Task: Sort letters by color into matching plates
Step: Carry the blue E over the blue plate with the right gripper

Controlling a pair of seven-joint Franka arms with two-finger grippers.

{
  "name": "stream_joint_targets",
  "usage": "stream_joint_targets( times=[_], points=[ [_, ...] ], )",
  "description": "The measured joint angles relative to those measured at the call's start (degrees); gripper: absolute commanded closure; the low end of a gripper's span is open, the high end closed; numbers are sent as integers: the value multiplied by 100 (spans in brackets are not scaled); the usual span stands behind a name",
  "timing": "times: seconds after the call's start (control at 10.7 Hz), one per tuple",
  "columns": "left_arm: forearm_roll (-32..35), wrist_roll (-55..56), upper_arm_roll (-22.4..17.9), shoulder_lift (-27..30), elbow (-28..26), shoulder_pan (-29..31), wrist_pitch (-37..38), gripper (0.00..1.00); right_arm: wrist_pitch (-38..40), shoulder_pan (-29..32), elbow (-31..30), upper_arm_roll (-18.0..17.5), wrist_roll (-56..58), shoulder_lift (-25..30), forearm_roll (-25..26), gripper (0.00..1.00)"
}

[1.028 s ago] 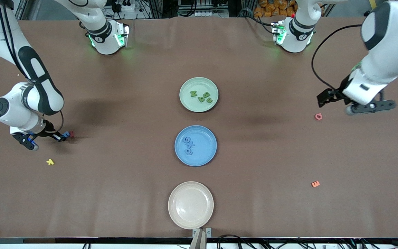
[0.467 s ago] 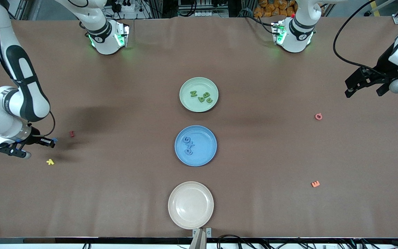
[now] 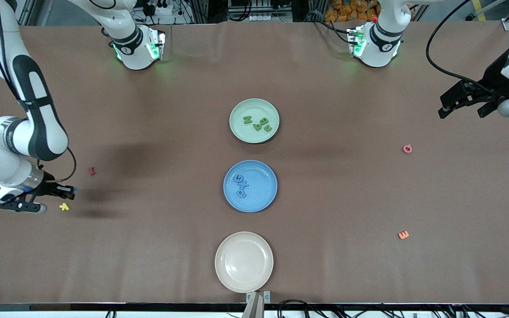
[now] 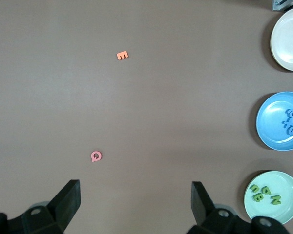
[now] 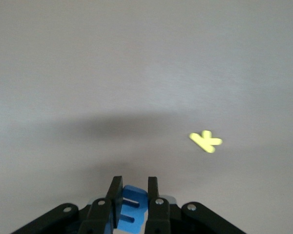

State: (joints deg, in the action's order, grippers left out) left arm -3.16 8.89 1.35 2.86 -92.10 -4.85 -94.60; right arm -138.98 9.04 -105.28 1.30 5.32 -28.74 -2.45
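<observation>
The pale green plate (image 3: pixel 254 120) (image 4: pixel 272 197) at the table's middle holds several green letters (image 3: pixel 261 123). Just nearer the front camera, the blue plate (image 3: pixel 250 186) (image 4: pixel 281 121) holds three blue letters (image 3: pixel 241 185). My right gripper (image 3: pixel 70 191) (image 5: pixel 135 187) is shut on a blue letter (image 5: pixel 132 204) and hangs above the table at the right arm's end, over a spot beside the yellow letter. My left gripper (image 3: pixel 460 105) (image 4: pixel 136 195) is open and empty, up in the air over the left arm's end of the table.
A beige plate (image 3: pixel 244 261) (image 4: pixel 288 38) sits near the front edge. Loose letters lie about: yellow (image 3: pixel 64 206) (image 5: pixel 206 141) and dark red (image 3: pixel 91 170) at the right arm's end, pink (image 3: pixel 407 149) (image 4: pixel 96 156) and orange (image 3: pixel 403 235) (image 4: pixel 122 55) at the left arm's end.
My right gripper lifted the blue letter off the table beside the dark red letter and drew back toward the table's end. The left arm rose and pulled away from the pink letter.
</observation>
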Motion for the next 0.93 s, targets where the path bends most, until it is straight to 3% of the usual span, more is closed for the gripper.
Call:
stream_joint_targets(
  times=[0.37, 0.93],
  points=[
    [-4, -576, -46, -50, 91, 32, 79, 0, 0, -816, 229, -83, -837, -108, -9, 93],
    [36, -646, -39, -65, 93, 22, 119, 0, 3, -2645, 749, -95, -2768, -471, -94, 93]
  ],
)
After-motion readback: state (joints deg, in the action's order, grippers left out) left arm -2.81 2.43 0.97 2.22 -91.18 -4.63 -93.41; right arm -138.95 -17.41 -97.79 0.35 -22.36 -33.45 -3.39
